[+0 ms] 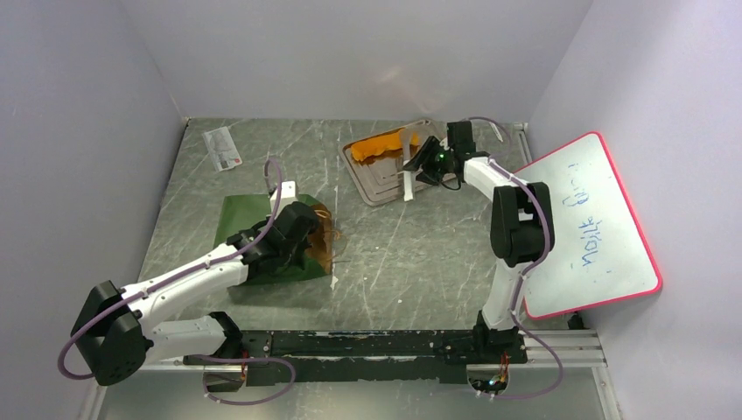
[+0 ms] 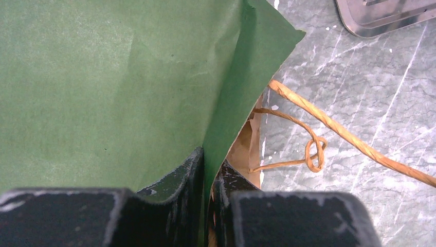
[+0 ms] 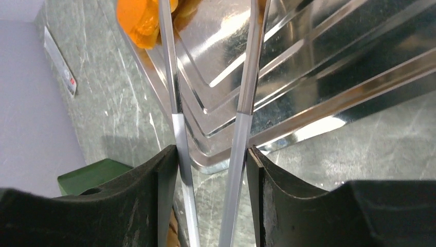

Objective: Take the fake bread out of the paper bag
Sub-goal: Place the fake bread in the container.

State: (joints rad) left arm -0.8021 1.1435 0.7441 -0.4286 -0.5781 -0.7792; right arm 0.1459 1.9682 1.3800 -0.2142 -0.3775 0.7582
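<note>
On the grey-green marbled worktop (image 1: 394, 262), logged by size. Noted a red-edged whiteboard (image 1: 586, 227) with blue scrawl propped at the right wall.

Recorded the paper bag (image 1: 245, 214) lying flat at left-centre: dark green outside, creased, brown kraft lining exposed at the mouth, which faces right. Found the left gripper (image 1: 302, 232) at that mouth, closed together on the bag's green edge, the paper pinched between the fingers in the left wrist view. Could not inspect the bag's interior, as it is hidden behind that gripper.

Noted a flat grey metal tray (image 1: 385, 188), ribbed and reflective, at far centre, well apart from the bag.

Located the fake bread (image 1: 381, 144) on the tray's far-left end: glossy orange to golden, elongated in the overhead view, separate pieces not distinguishable. Seen in the right wrist view as a rounded orange lump at the tray's corner.

Found the right gripper (image 1: 430, 160) above the tray, clamped on a pair of metal tongs (image 1: 408, 166), blades parted, the left blade crossing the bread's edge. Cannot confirm contact.

Noted tan twisted cord handles (image 2: 313, 149) trailing on the worktop beside the bag's mouth. Logged a small white card (image 1: 222, 147) at far left.
</note>
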